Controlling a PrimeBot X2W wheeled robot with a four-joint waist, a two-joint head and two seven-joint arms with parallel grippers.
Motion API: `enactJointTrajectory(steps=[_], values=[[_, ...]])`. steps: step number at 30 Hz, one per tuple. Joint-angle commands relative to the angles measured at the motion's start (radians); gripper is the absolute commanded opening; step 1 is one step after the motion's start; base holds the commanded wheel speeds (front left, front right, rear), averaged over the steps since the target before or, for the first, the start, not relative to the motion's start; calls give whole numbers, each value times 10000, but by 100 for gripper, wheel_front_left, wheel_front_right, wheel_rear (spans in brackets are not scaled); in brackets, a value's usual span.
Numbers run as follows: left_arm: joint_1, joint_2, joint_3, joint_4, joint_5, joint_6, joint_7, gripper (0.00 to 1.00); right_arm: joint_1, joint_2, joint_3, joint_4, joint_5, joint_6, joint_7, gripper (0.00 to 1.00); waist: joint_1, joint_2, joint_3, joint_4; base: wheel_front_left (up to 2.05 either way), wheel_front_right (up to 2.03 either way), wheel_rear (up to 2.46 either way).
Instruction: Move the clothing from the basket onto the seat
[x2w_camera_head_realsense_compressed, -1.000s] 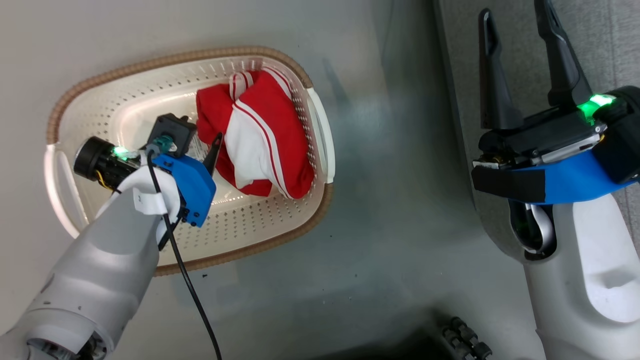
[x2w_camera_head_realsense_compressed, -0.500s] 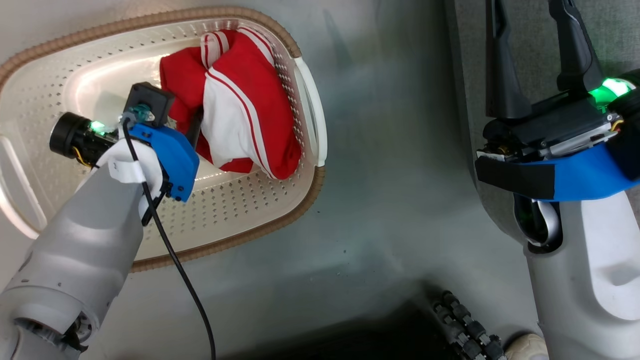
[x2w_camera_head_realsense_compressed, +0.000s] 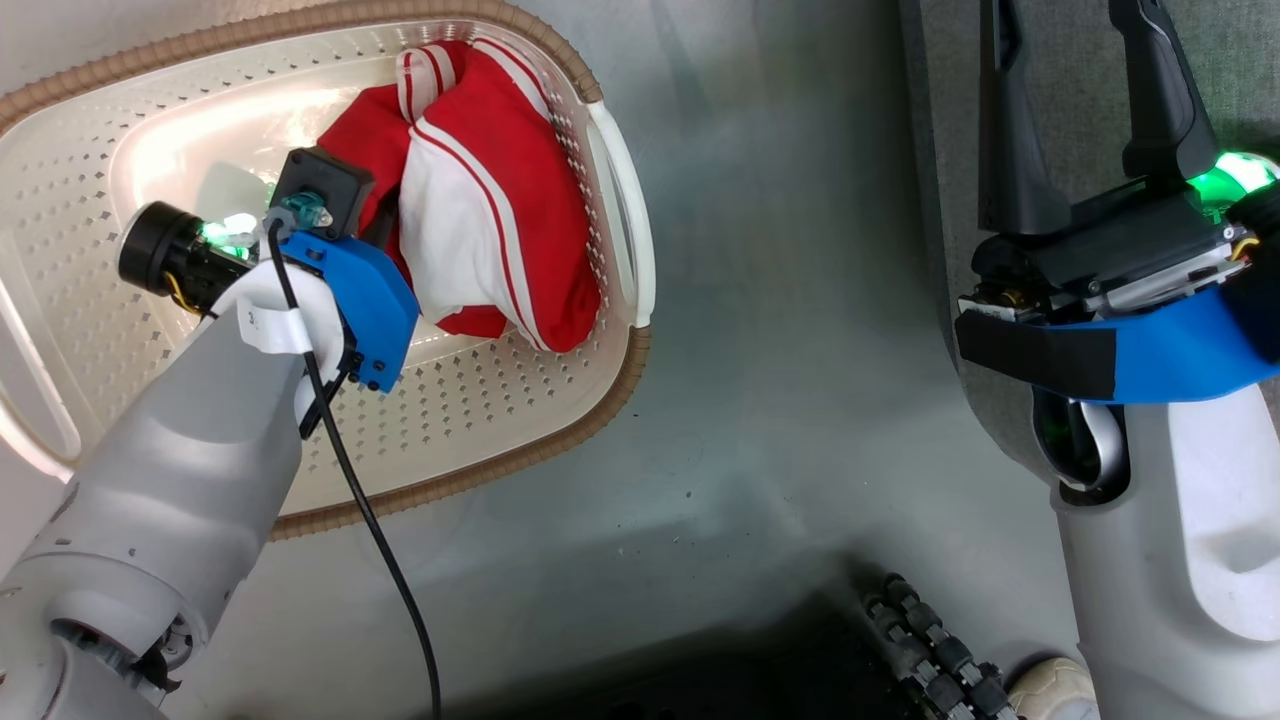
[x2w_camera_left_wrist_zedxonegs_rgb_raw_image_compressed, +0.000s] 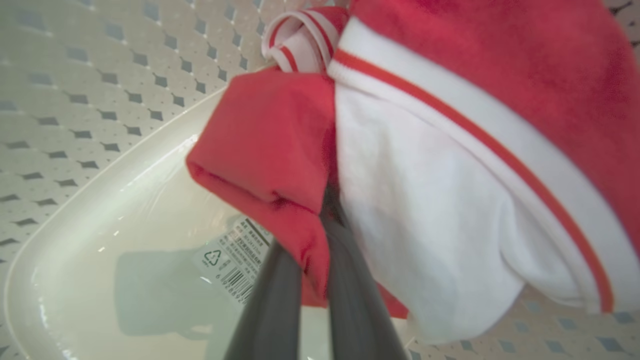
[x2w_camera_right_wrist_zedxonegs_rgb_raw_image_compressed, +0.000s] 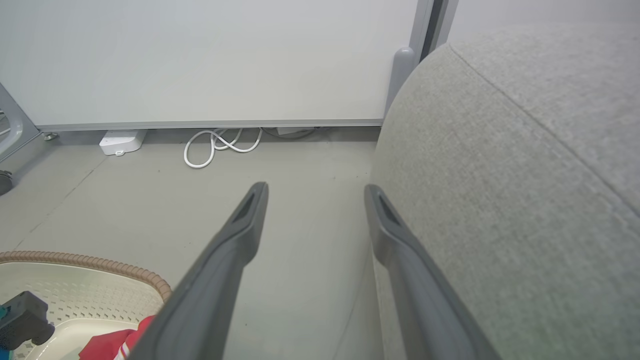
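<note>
The clothing is a red and white bundle lying against the right wall of the cream basket. My left gripper reaches into the basket at the bundle's left edge. In the left wrist view, the left gripper is shut on a red fold of the clothing, with its tips buried in the fabric. My right gripper is open and holds nothing, over the edge of the grey seat. In the right wrist view, the right gripper hangs beside the seat.
Bare grey floor separates the basket from the seat. A barcode label sits on the basket floor. A white cable coil and a white box lie by the far wall. A dark ribbed wheel is at the bottom.
My left gripper has closed on the red fold at the clothing's left edge. The head view has shifted, so the basket sits higher and further left. The right gripper stays open.
</note>
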Motion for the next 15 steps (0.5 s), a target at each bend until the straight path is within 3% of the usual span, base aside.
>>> enactJointTrajectory(steps=[1, 15], values=[[-231, 17, -89, -52, -86, -14, -76, 0, -77, 7, -80, 152, 11, 1, 7, 100, -1, 0, -27, 23, 0, 0, 0], [-56, -188, -554, -754, -880, -14, -914, 0, 197, -171, -485, 301, -46, 1, 1, 100, -1, 0, -831, 742, 0, 0, 0]])
